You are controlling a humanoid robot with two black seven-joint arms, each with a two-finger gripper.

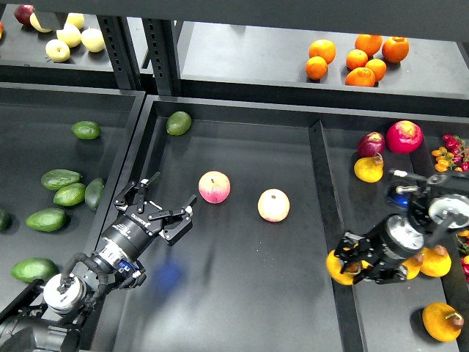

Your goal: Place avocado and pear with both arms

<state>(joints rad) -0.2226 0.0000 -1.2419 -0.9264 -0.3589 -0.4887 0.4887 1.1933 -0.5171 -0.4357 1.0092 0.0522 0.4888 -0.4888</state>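
While the left gripper (167, 205) is held wide and empty over the middle tray (220, 293), the right gripper (350, 265) carries a pear (338, 268) over the divider between the middle and right trays.

It looked like a shop's produce section: dark shelf bins (242, 158) sorted oranges (357, 59), avocados (58, 192) and pears (442, 321) by kind.

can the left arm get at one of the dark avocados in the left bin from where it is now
Probably yes. The left gripper is open and empty over the middle tray, and the avocado lies uncovered just across the divider; it would only need to lift over that wall.
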